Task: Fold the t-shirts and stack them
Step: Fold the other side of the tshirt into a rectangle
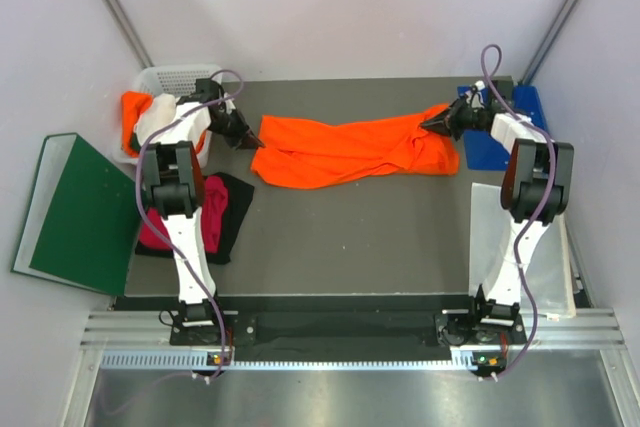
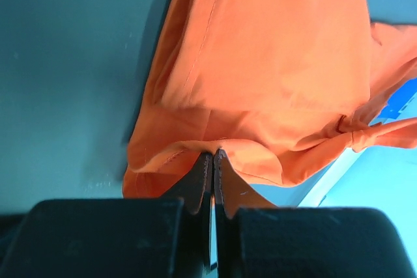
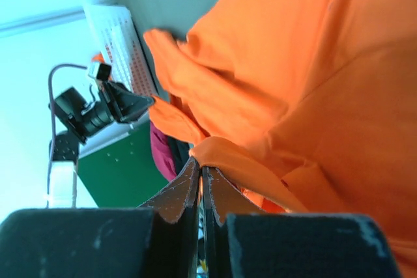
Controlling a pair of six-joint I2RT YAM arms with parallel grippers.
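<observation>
A bright orange t-shirt (image 1: 350,150) hangs stretched and bunched between the two arms over the back of the dark table. My left gripper (image 1: 258,144) is shut on its left edge; the wrist view shows the hem (image 2: 189,151) pinched at the fingertips (image 2: 207,161). My right gripper (image 1: 424,126) is shut on the shirt's right end, a fold of cloth (image 3: 225,154) caught at its tips. A magenta-pink t-shirt (image 1: 212,199) and a black t-shirt (image 1: 234,209) lie crumpled by the left arm. An orange and a white shirt (image 1: 150,119) hang out of the basket.
A white basket (image 1: 178,78) stands at the back left corner. A dark green binder (image 1: 72,213) lies off the table's left side. A blue folder (image 1: 500,137) sits at the back right, and a white sheet (image 1: 545,257) lies along the right edge.
</observation>
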